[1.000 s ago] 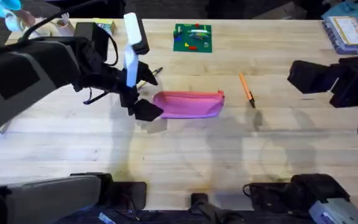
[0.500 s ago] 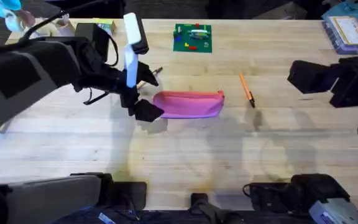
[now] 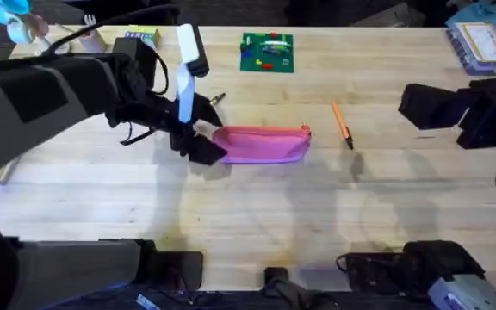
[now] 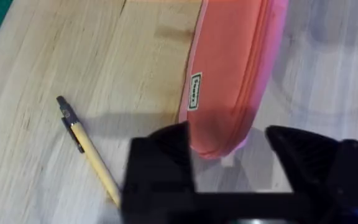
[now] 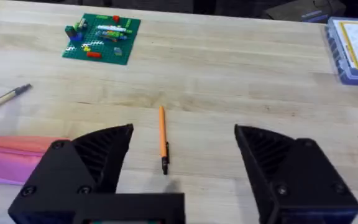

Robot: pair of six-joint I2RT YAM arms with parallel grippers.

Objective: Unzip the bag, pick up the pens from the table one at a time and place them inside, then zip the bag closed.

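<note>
The pink bag (image 3: 263, 144) lies zipped shut mid-table. My left gripper (image 3: 201, 148) is open at its left end, and in the left wrist view the black fingers (image 4: 160, 163) straddle the tip of the bag (image 4: 229, 74) without closing on it. The tan pen (image 4: 89, 153) lies on the table just beside that end, and its tip (image 3: 217, 98) peeks out behind the left arm. The orange pen (image 3: 342, 123) lies right of the bag. My right gripper (image 3: 416, 106) hovers open at the far right, and its wrist view looks toward the orange pen (image 5: 163, 138).
A green board with coloured pieces (image 3: 267, 52) sits at the back centre. A blue box (image 3: 482, 45) stands at the back right, and small items (image 3: 145, 36) at the back left. Bare light-wood table (image 3: 257, 215) stretches in front of the bag.
My left gripper has dropped slightly, closer over the bag's left end. The right arm, bag and pens have not moved.
</note>
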